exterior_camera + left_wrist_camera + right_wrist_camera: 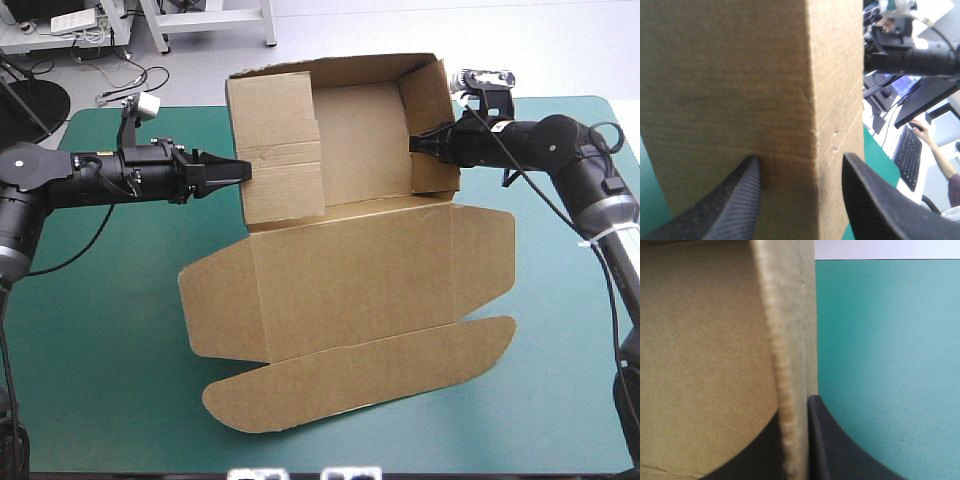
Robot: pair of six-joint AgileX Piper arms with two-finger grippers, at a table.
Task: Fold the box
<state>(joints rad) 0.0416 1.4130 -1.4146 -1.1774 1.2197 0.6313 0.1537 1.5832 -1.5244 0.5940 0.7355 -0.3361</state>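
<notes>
The brown box point(350, 250) lies mid-table with its far half raised into an open tray and its lid flat toward the near edge. My left gripper point(240, 172) is at the outside of the tray's left wall point(280, 150). In the left wrist view its gripper point(800, 200) stands open, and the wall's upright corner point(810, 100) fills the gap ahead of the black fingers point(735, 205). My right gripper point(420, 143) holds the tray's right wall point(432, 120). In the right wrist view the gripper point(799, 440) is shut on that wall's board edge point(785, 365).
The flat lid with its rounded flaps point(360, 385) covers the near middle of the teal-green cover point(100, 330). Bare cover shows left of the box and at the right point(560, 330). The right arm point(910, 55) shows beyond the box in the left wrist view.
</notes>
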